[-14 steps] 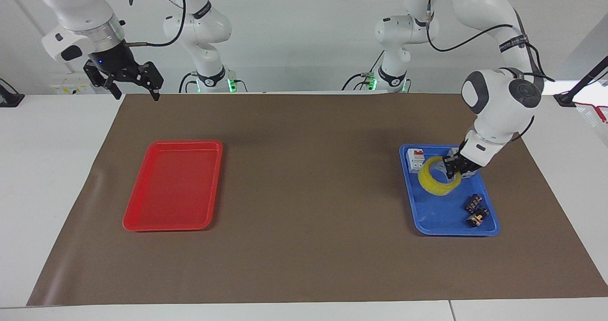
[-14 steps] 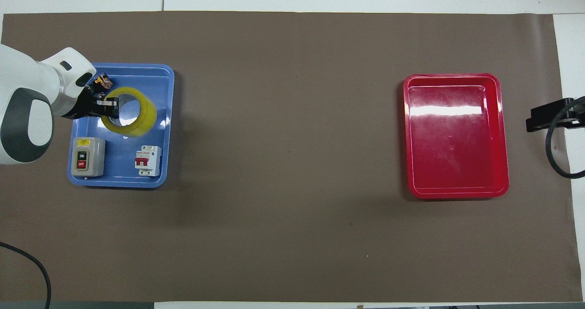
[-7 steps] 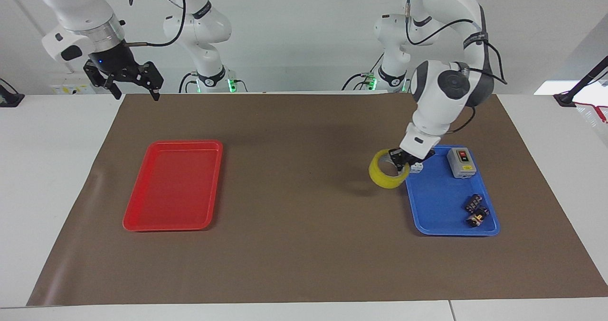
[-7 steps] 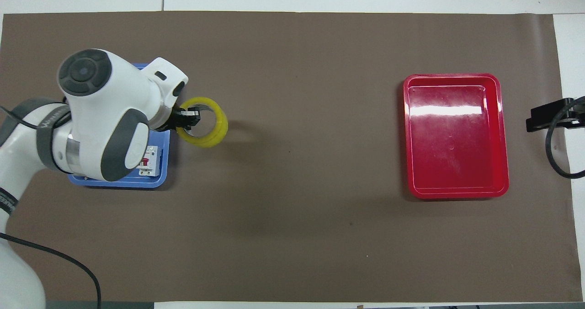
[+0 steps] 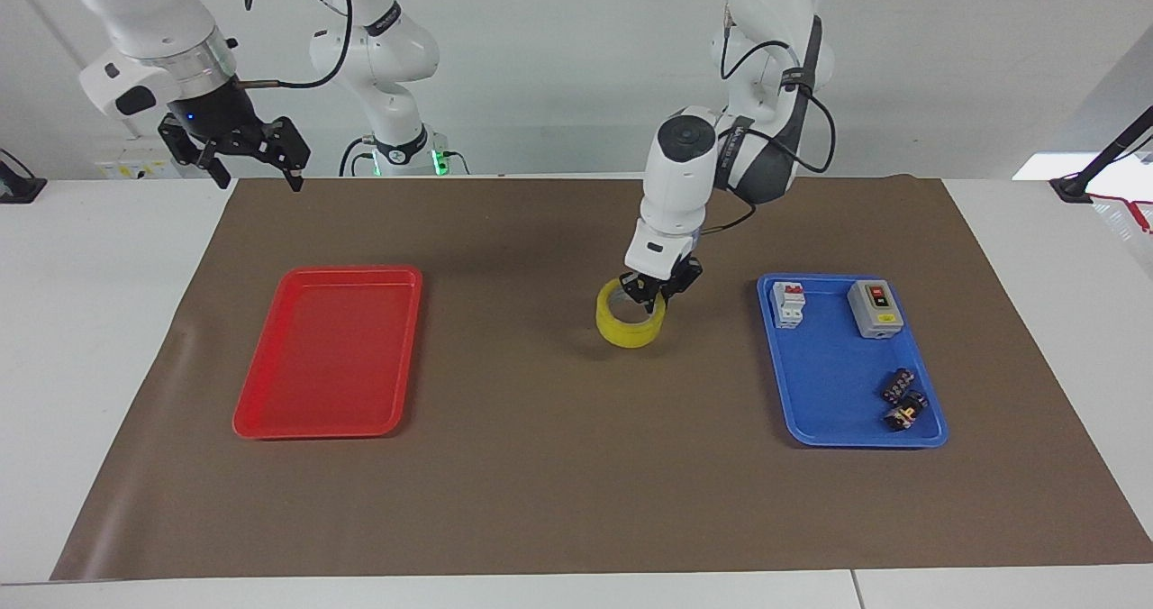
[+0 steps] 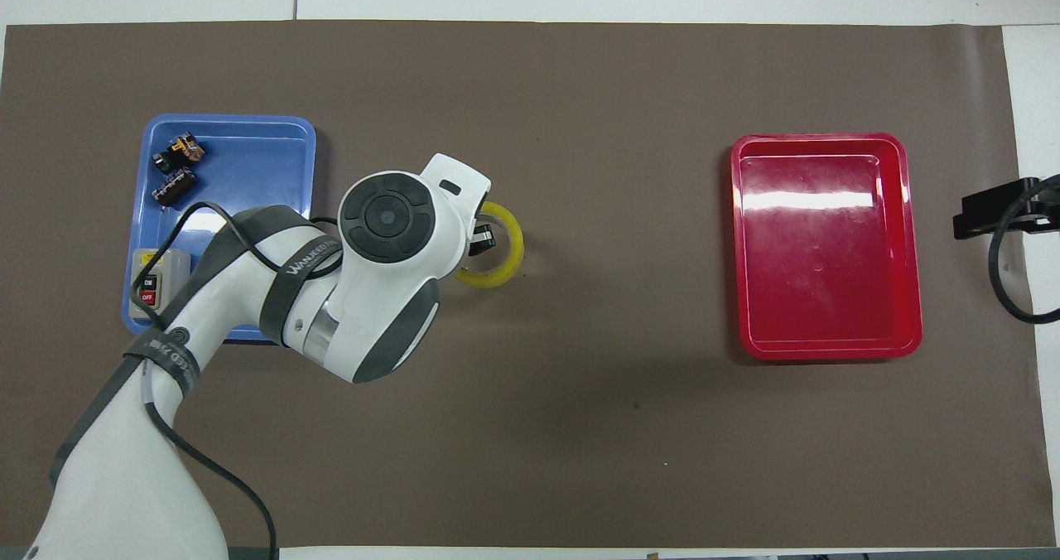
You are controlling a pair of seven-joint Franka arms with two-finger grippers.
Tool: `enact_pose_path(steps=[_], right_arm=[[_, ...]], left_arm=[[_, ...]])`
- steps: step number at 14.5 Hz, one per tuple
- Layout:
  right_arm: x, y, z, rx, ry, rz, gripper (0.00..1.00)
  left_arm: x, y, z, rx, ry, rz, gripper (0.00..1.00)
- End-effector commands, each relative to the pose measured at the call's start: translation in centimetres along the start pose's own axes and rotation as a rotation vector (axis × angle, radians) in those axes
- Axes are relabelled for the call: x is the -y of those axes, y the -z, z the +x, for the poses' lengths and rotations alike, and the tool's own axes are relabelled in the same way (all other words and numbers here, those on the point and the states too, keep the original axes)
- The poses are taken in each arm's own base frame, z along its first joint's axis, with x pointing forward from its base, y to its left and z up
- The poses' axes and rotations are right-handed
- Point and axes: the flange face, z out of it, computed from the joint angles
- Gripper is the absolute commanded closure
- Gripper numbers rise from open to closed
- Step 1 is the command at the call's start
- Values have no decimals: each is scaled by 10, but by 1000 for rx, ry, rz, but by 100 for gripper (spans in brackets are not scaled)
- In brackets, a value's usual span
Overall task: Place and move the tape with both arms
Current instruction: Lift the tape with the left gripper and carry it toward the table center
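Note:
The tape, a yellow ring with its hole facing up, is at the middle of the brown mat, between the two trays. My left gripper reaches down from above and is shut on the ring's wall, on the side toward the blue tray. I cannot tell whether the ring rests on the mat or hangs just above it. In the overhead view the left arm's wrist hides part of the ring. My right gripper waits open and empty, raised by the middle of the mat's right edge.
The blue tray holds a white breaker, a grey switch box and two small black parts. The red tray lies toward the right arm's end with nothing in it.
My left gripper has lifted the tape out of the blue tray and carried it toward the middle of the mat. The right arm has not moved.

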Motion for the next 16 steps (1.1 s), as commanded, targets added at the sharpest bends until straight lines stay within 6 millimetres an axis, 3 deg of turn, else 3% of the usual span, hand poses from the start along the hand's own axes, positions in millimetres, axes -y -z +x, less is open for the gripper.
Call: enact_pose_path(steps=[1, 3, 5, 8, 15, 16], right_arm=[[0, 0, -4, 2, -15, 13, 0], [0, 0, -4, 2, -14, 13, 0], [0, 0, -4, 2, -14, 13, 0], [1, 0, -4, 2, -12, 13, 0], [1, 0, -4, 4, -11, 13, 0], [1, 0, -4, 4, -11, 13, 0]], left_arm=[[-44, -21, -1, -21, 69, -1, 100], [-66, -38, -18, -14, 72, 7, 100], [-72, -45, -23, -27, 58, -9, 100], [-69, -59, -31, -14, 49, 9, 100], [-61, -71, -38, -19, 28, 39, 100], [-61, -71, -37, -21, 31, 35, 88]])
